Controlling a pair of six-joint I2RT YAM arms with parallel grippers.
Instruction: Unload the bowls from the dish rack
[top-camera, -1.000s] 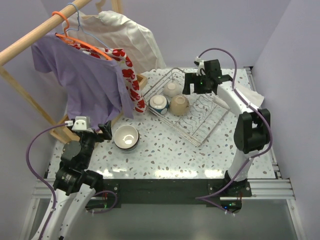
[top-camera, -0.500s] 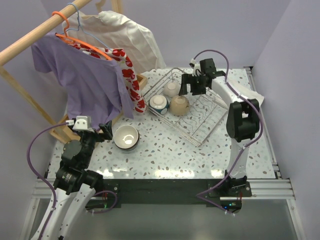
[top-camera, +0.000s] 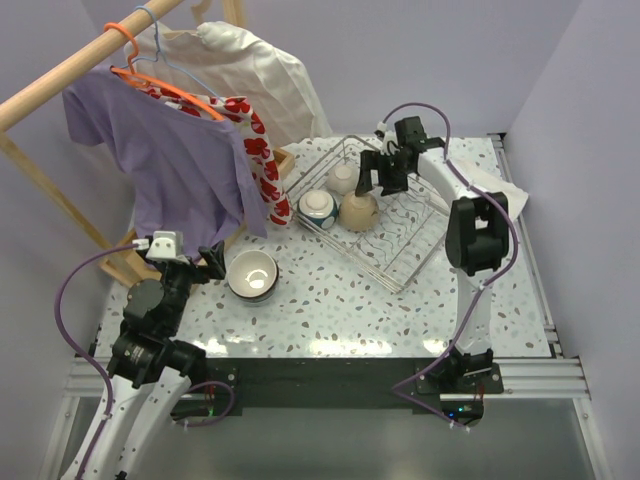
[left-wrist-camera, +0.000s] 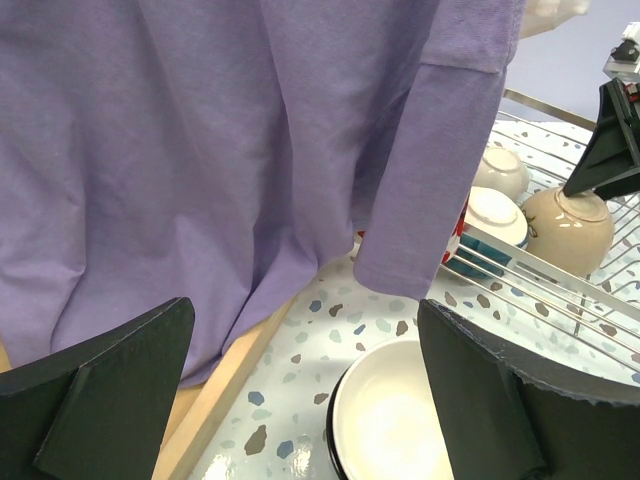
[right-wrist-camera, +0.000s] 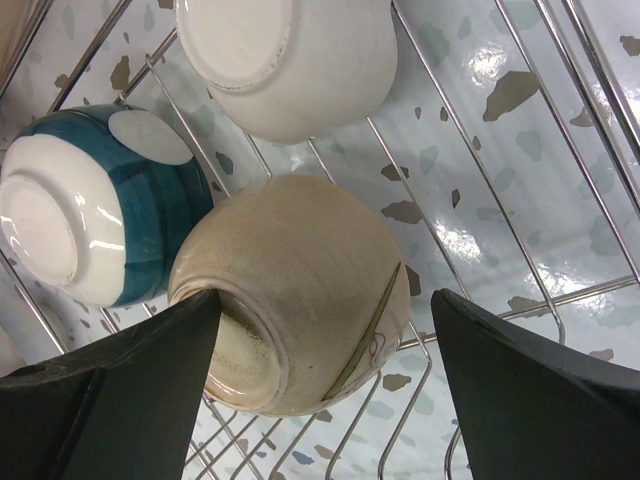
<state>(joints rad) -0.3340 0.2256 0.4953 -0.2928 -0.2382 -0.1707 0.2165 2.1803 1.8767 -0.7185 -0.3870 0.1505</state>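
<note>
The silver wire dish rack stands at the back of the table. It holds a cream bowl, a teal-banded bowl and a beige bowl, all upside down. My right gripper is open and hangs just above the beige bowl, with one jaw on each side of it. The left jaw is at the bowl's foot. A dark-rimmed bowl with a pale inside sits on the table left of the rack. My left gripper is open and empty beside that bowl.
A wooden clothes rail with a purple shirt and other clothes hangs over the back left, close to my left gripper and the rack's left end. White cloth lies right of the rack. Purple walls enclose the table.
My right gripper has moved left and down, from the rack's far side to just over the beige bowl. The left arm and the bowls have not moved.
</note>
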